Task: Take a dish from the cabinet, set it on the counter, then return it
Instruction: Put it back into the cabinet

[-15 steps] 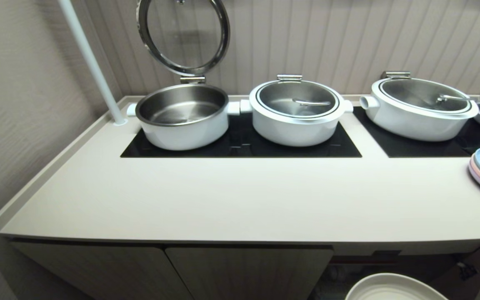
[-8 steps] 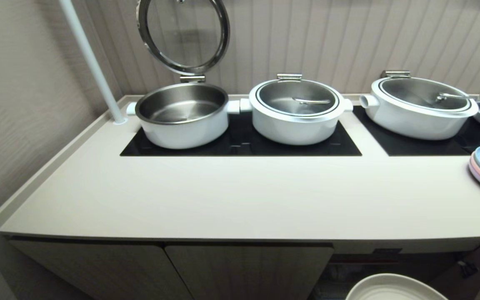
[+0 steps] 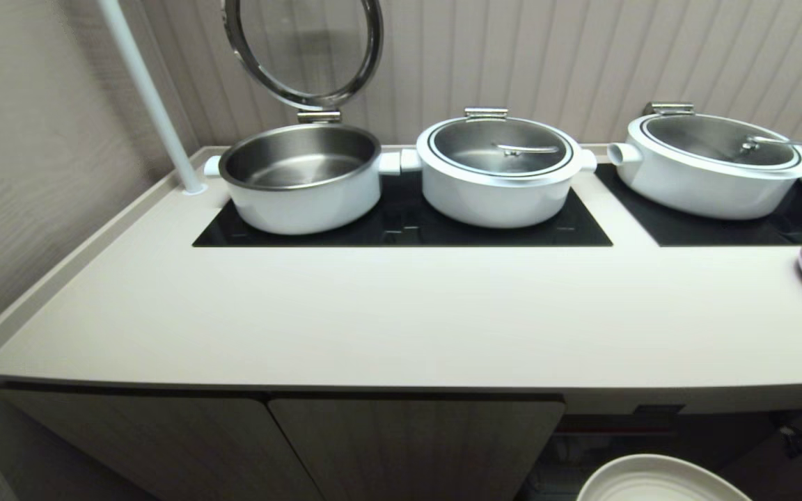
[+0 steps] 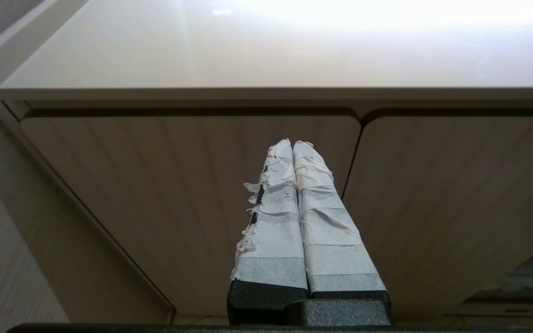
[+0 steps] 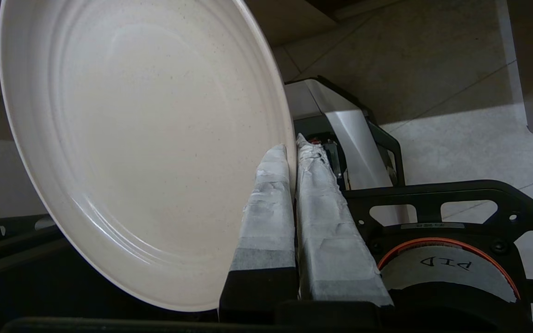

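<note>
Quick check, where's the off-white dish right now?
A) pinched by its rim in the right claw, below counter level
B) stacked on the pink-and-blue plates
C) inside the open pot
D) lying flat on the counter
A. The right wrist view shows the right claw shut on the rim of the dish; the head view shows the dish below the front edge of the counter.

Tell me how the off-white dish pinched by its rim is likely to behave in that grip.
The dish looks rigid, so it should not flex. Its glossy surface and thin rim, held only between the right gripper's taped fingers, could let it pivot or slip. It appears ceramic-like, so probably breakable if dropped.
</note>
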{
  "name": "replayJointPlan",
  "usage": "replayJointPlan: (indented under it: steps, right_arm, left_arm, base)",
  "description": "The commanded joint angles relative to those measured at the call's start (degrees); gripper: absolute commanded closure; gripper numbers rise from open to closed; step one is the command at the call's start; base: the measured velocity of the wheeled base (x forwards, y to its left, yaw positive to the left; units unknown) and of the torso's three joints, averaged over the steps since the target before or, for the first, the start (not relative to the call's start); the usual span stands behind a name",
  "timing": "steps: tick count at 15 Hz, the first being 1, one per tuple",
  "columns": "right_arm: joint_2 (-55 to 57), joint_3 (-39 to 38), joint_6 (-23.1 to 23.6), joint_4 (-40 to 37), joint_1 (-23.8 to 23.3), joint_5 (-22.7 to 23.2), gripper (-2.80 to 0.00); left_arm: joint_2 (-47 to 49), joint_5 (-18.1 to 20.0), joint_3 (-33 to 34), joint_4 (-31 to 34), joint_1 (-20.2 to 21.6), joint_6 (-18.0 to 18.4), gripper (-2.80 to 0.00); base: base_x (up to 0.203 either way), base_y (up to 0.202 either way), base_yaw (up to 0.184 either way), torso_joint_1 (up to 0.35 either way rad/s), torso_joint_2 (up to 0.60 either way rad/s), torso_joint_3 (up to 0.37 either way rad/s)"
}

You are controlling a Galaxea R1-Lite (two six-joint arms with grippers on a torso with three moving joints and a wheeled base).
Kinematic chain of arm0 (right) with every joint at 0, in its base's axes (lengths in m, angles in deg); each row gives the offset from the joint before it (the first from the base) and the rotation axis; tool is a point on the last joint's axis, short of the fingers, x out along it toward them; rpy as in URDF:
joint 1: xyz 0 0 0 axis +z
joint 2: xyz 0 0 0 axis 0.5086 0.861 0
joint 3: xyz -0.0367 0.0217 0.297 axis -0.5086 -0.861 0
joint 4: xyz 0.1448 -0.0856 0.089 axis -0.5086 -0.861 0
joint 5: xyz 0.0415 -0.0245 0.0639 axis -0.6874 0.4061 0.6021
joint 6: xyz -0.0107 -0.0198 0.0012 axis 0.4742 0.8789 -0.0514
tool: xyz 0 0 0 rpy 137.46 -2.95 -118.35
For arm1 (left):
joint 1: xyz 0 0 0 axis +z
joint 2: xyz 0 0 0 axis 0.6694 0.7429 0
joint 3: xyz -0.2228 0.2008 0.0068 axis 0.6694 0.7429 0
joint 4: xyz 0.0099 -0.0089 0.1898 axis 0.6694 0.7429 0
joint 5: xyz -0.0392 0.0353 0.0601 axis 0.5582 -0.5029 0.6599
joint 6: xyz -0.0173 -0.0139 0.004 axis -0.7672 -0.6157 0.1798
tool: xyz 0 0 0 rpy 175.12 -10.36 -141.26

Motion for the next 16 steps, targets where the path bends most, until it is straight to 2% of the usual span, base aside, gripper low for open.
replayJointPlan:
  steps: [1, 10, 16]
  right_arm:
    - [0.09, -0.08, -0.23, -0.17, -0.1, 0.02, 0.0]
    - [0.09, -0.08, -0.23, -0.17, -0.21, 0.02, 0.0]
    - [0.09, -0.08, -0.23, -0.17, -0.21, 0.02, 0.0]
  left_arm:
    - [-0.02, 0.0, 0.0, 0.0, 0.0, -0.01, 0.0]
    - [-0.02, 0.0, 0.0, 0.0, 0.0, -0.01, 0.0]
    - [-0.02, 0.0, 0.0, 0.0, 0.0, -0.01, 0.0]
  base:
    - [0.0, 0.0, 0.0, -0.162, 0.33, 0.163]
    - [0.0, 0.0, 0.0, -0.158, 0.34, 0.183]
    - [0.0, 0.0, 0.0, -0.237, 0.51, 0.276]
